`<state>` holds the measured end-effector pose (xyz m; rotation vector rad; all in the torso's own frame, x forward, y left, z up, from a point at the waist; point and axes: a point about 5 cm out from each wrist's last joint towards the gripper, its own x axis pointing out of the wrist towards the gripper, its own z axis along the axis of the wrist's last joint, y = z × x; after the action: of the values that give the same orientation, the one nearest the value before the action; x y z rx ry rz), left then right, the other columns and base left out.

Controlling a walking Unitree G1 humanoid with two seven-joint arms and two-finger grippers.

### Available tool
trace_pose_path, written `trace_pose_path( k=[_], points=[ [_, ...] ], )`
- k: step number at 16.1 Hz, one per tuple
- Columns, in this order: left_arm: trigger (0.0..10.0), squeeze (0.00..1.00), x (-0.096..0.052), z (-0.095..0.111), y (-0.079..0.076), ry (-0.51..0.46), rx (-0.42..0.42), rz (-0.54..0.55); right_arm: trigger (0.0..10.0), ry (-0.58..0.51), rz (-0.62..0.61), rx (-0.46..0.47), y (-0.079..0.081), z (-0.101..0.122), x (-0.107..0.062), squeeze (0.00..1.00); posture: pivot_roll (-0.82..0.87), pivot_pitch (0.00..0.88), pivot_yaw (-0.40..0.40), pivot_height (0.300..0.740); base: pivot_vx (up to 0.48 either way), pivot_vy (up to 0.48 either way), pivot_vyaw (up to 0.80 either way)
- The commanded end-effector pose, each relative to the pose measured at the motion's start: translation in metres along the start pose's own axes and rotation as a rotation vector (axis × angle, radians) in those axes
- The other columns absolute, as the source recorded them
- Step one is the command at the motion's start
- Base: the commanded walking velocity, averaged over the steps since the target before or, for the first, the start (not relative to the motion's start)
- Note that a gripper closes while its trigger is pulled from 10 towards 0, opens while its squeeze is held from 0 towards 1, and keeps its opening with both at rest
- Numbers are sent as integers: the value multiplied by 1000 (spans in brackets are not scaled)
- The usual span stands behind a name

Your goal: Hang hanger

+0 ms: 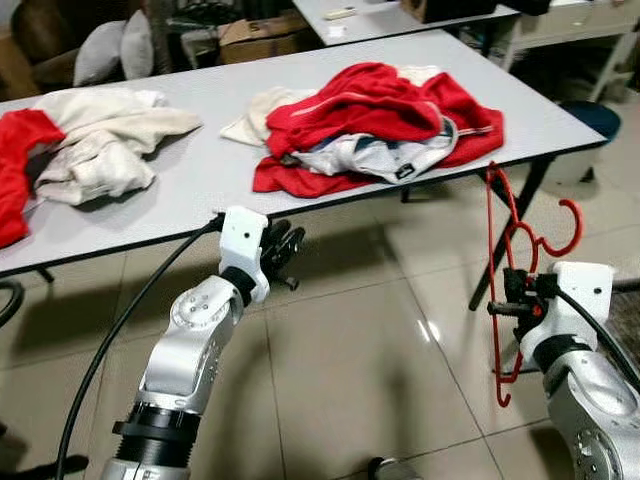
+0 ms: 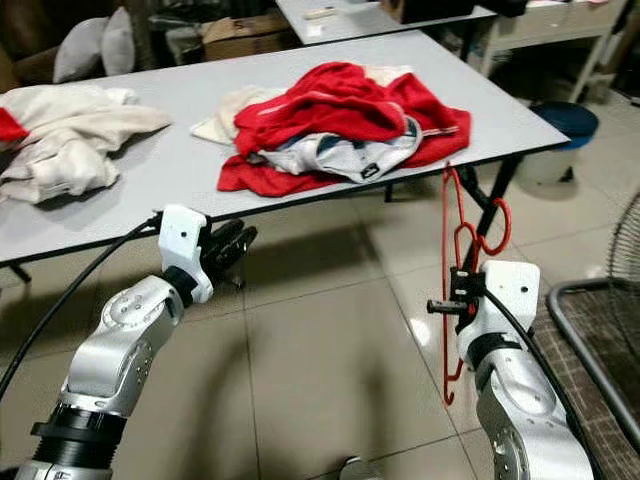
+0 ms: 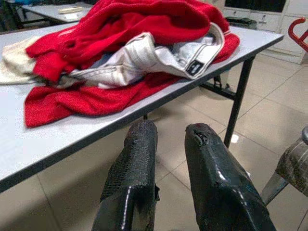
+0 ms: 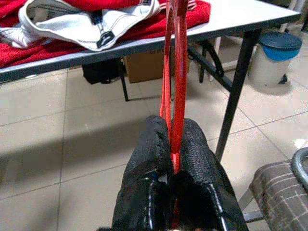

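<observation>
A red plastic hanger (image 4: 176, 72) hangs upright beside the near right corner of the grey table (image 1: 200, 175), hook (image 1: 576, 232) turned to the right. My right gripper (image 1: 507, 302) is shut on its thin frame about halfway down, the red bar pinched between the black fingers (image 4: 195, 144). My left gripper (image 1: 284, 250) hovers just below the table's front edge, pointing at a heap of red and white clothes (image 1: 370, 125). Its fingers (image 3: 139, 154) stand slightly apart with nothing between them.
A second heap of cream and red clothes (image 1: 90, 145) lies on the table's left end. A bin with a blue lid (image 4: 276, 53) stands past the black table leg (image 4: 236, 96). A round wire frame (image 2: 600, 350) sits on the tiled floor at my right.
</observation>
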<state>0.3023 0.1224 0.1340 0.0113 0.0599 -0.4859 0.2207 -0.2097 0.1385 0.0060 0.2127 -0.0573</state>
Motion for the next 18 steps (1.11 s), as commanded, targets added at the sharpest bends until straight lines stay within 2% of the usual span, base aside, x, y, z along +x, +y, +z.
trace_pose_path(
  k=[1, 3, 4, 5, 7, 9, 11, 13, 15, 16, 17, 18],
  points=[
    [10000, 0, 0, -2, 5, 8, 2, 26, 10000, -16, 54, 5, 6, 3, 2, 0, -188, 42, 103, 740, 0, 0, -725],
    [10000, 0, 0, -1, 9, -13, 6, 65, 10000, -43, 95, -36, 10, 7, 2, 0, -189, 46, 96, 740, 0, 0, -638],
    [10000, 0, 0, 2, 12, -46, -27, 103, 10000, -35, 148, -93, 16, 7, 3, 0, -188, 46, 82, 740, 270, 0, 0],
    [10000, 0, -1, 3, 13, -54, -36, 112, 10000, -27, 175, -99, 18, 7, 3, 0, -188, 47, 72, 740, 281, 0, 0],
    [10000, 0, -2, 4, 12, -59, -33, 114, 10000, -19, 187, -60, 18, 5, 4, 0, -183, 46, 50, 740, 294, 0, 0],
    [10000, 0, -5, 3, 10, -40, 48, 108, 10000, -49, 181, -42, 15, 11, 9, 0, -173, 42, 27, 740, 313, 0, 0],
    [10000, 0, -4, 9, 10, -63, 40, 108, 10000, -72, 185, -41, 16, 16, 11, 0, -169, 41, 24, 740, 328, 0, -663],
    [10000, 0, -2, 12, 12, -79, 28, 111, 10000, -97, 165, -122, 14, 18, 13, 0, -169, 36, 37, 740, 351, 0, -784],
    [10000, 0, -1, 12, 12, -79, 34, 110, 10000, -126, 163, -93, 14, 21, 13, 0, -173, 36, 44, 740, 351, 0, -784],
    [10000, 0, 1, 18, 12, -101, 32, 124, 10000, -94, 209, -19, 17, 20, 10, 0, -174, 35, 45, 740, 341, 0, 0],
    [10000, 0, 2, 19, 12, -107, 33, 128, 10000, -91, 217, -11, 17, 20, 10, 0, -174, 35, 45, 740, 341, 0, 0],
    [10000, 0, 3, 25, 14, -132, 33, 143, 10000, -106, 231, -49, 19, 22, 10, 0, -176, 36, 49, 740, 337, 0, 0]
  ],
)
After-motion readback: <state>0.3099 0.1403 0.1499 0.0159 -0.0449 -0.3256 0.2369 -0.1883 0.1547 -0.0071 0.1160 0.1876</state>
